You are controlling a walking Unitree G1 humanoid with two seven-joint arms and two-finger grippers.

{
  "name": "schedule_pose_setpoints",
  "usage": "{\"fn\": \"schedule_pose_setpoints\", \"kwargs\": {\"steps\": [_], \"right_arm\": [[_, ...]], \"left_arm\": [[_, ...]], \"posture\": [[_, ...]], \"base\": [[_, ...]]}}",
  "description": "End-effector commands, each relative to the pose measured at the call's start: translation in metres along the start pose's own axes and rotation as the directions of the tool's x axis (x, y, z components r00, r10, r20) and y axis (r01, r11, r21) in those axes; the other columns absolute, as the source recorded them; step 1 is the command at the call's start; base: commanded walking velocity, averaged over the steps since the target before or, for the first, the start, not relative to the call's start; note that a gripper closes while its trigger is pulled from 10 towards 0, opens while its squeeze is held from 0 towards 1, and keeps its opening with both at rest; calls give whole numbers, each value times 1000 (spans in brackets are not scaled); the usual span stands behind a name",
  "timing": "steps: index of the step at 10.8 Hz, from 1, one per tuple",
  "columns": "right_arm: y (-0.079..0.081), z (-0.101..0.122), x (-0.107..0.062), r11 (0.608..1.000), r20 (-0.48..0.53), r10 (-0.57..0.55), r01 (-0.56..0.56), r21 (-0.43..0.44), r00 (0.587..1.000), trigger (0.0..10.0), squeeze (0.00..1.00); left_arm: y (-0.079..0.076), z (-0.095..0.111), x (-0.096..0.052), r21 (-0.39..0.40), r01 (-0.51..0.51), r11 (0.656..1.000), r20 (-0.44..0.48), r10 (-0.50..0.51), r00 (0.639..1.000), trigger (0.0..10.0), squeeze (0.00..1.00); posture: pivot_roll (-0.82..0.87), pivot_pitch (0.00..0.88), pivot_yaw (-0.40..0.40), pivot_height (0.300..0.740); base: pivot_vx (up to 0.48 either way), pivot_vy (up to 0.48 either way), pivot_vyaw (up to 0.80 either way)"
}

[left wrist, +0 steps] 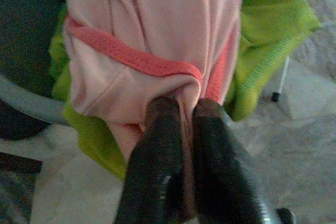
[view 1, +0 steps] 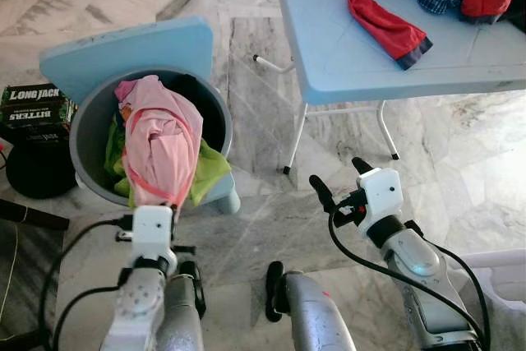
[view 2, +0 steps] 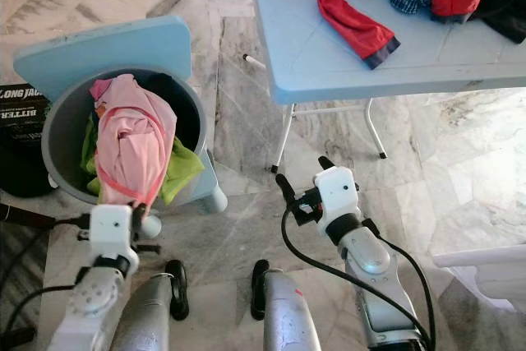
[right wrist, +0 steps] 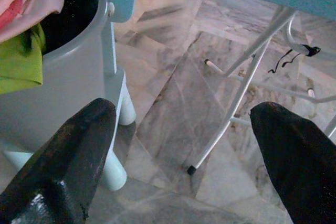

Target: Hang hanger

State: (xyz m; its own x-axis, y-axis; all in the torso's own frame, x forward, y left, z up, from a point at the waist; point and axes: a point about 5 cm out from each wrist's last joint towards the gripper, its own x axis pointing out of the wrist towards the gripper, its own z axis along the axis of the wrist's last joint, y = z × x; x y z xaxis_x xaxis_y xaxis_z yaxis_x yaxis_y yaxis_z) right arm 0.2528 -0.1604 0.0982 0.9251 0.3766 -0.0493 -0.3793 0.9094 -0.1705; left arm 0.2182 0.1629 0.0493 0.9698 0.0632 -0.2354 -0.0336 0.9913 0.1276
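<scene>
Marble floor (view 1: 246, 55), grey-veined, carries everything; room reads as a tiled utility space.

Far left: dark box lettered "LONG JACK" (view 1: 33, 106) on a black stand, just beside the grey laundry tub (view 1: 89, 117). Tub sits on a pale blue chair (view 1: 123, 51), backrest up behind its far rim. Pink garment (view 1: 160, 141) heaped over the near rim, green cloth (view 1: 209, 172) under it at the right edge.

Left gripper (left wrist: 181, 124): fingers (left wrist: 157, 150) pinched almost together, clamped on a fold of the pink garment near its coral trim.

Right gripper (view 1: 341, 180): fingers (right wrist: 68, 156) spread wide, holding nothing, hovering over bare floor between tub and table.

Right: light blue folding table (view 1: 370, 55), red garment (view 1: 382, 14) draped toward its near edge, dark clothes at the far right corner.

Hanger: none identifiable; possibly buried in the fabric, cannot tell.

Risks, as judged:
- Thin pinch on 1 fold could slip when lifted.
- Green cloth may drag out with it.
- Pull across the rim may tip the tub.
</scene>
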Motion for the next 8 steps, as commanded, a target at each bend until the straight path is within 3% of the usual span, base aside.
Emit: {"fn": "schedule_pose_setpoints", "kwargs": {"steps": [1, 2, 4, 6, 7, 8], "right_arm": [[1, -8, -3, 1000, -32, 9, -9, -2, 999, 10000, 0], [1, -7, -3, 1000, -29, 9, -9, -4, 1000, 10000, 0], [0, -7, -3, 1000, -29, 7, -8, -7, 1000, 10000, 0], [2, -8, -3, 1000, -30, 14, -14, -6, 999, 10000, 0], [1, -8, -2, 1000, -29, 14, -14, -5, 999, 10000, 0], [1, -8, -2, 1000, -28, 13, -13, -5, 1000, 10000, 0]], "left_arm": [[0, -6, -4, 12, -9, 1000, -34, 10, 999, 10000, 1000], [1, -4, -4, 47, -29, 998, -28, 30, 999, 10000, 1000], [5, -3, -7, 92, -66, 994, -19, 68, 997, 10000, 0], [11, -2, -7, 71, -105, 992, -25, 107, 994, 10000, 0], [13, 4, -3, 46, -119, 992, 2, 119, 993, 4431, 0], [15, 5, 0, 51, -122, 991, 0, 122, 993, 784, 0]], "posture": [[-62, 294, -116, 740], [-62, 294, -116, 740], [-64, 294, -119, 740], [-59, 299, -121, 740], [-59, 299, -121, 740], [-59, 300, -119, 740]], "base": [[0, 0, 0], [0, 0, 0], [0, 0, 0], [0, 0, 0], [0, 0, 0], [0, 0, 0]]}}
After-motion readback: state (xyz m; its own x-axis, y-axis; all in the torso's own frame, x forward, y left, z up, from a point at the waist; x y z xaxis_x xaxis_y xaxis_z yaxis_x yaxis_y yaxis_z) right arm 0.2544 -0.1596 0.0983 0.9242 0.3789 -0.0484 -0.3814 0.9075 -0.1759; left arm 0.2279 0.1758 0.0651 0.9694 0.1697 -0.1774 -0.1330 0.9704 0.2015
